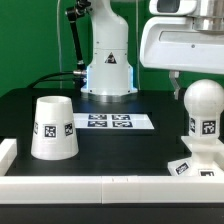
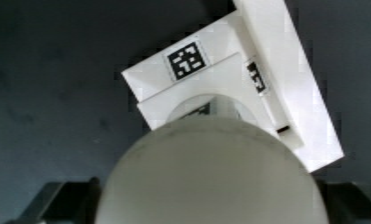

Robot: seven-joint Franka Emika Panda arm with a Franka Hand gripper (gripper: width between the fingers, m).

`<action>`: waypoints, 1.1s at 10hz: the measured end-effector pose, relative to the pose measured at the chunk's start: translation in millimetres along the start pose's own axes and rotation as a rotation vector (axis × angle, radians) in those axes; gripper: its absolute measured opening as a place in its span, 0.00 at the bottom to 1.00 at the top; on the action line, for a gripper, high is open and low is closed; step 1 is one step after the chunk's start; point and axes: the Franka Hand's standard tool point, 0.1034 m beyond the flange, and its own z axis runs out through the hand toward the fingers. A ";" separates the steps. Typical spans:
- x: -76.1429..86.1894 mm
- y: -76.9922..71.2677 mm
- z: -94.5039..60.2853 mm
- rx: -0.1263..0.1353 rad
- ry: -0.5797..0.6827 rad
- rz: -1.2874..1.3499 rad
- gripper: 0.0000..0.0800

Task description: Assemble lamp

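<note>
We're right over the bulb [image 1: 203,105] now, which stands upright in the square base [image 1: 196,167] at the exterior view's right, and the gripper [image 2: 203,202] hangs straight above its round head. The fingers [image 2: 66,200] are spread wide to either side of that head; whether the pads actually press it we cannot tell. This looks to us like seating the bulb, so we want the grip centred on the widest part and the wrist plumb — any twist should turn about the bulb's own axis, or the light base may skid. The shade [image 1: 52,127] waits well apart, mouth down, at the exterior view's left.
</note>
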 end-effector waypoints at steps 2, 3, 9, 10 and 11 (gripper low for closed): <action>-2.2 -2.2 0.7 0.020 -0.022 0.224 0.72; -3.0 -3.3 0.7 0.033 -0.039 0.384 0.72; -5.6 -9.2 1.4 0.051 -0.087 0.768 0.78; -6.2 -9.7 1.5 0.051 -0.087 0.755 0.78; -5.8 -8.9 1.5 0.052 -0.086 0.694 0.84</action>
